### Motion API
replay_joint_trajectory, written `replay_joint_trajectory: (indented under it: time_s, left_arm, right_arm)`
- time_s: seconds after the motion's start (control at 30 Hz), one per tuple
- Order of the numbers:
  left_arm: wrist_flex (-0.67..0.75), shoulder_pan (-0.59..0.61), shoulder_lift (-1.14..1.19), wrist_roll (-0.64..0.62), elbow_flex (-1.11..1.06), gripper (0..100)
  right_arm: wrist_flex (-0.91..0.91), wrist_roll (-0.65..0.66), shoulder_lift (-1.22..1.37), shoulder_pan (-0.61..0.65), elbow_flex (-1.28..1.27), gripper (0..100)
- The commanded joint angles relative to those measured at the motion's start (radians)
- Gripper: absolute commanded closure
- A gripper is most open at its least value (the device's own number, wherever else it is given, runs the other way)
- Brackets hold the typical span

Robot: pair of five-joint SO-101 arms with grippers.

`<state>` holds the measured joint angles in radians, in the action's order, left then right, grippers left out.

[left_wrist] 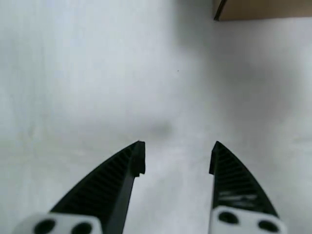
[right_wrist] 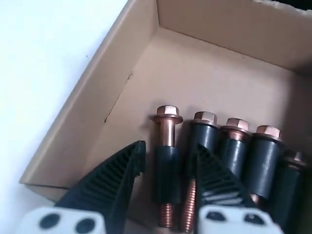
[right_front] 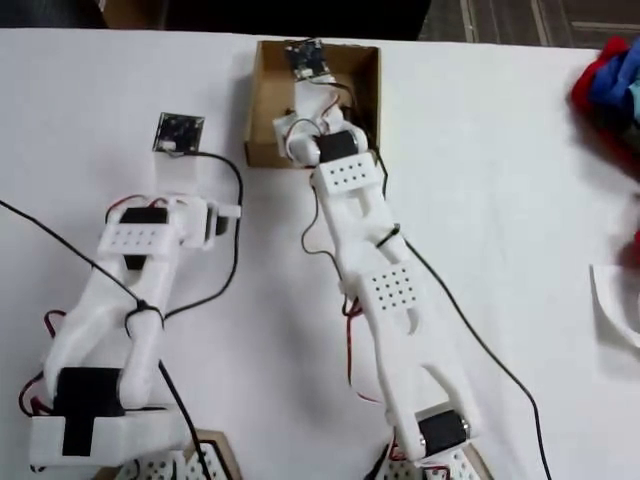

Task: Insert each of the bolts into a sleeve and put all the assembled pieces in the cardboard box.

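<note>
Right hand is down over the cardboard box, fingers spread, one on each side of a bolt whose black sleeve sits partway down the shank, thread poking out below. Whether the fingers touch it, can't tell. Alongside, four more sleeved bolts lie in a row, packed together; one finger covers part of the nearest, and the last is cut off at the frame edge. From above, the arm hides most of the box, which sits at twelve o'clock on the white table. Left hand, spread as well, hovers over the table at nine o'clock of the box. Black cables trail across the top. Red and blue cloth is cut off at two o'clock.
</note>
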<state>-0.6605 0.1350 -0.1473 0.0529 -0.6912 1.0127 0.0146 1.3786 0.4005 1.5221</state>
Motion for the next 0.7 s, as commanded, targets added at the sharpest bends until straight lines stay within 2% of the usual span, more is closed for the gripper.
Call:
replay_joint_trajectory:
  time_s: [0.0, 0.4, 0.67]
  left_arm:
    - [0.017, 0.008, -0.006, 0.011, 0.002, 77]
    - [0.017, 0.009, -0.009, 0.009, 0.002, 77]
    - [0.012, 0.009, -0.012, 0.009, 0.002, 77]
  right_arm:
    - [-0.024, -0.002, -0.033, -0.012, 0.040, 86.1]
    - [-0.015, 0.000, -0.143, -0.203, 0.146, 86.1]
    - [0.303, 0.000, -0.395, -0.282, 0.146, 86.1]
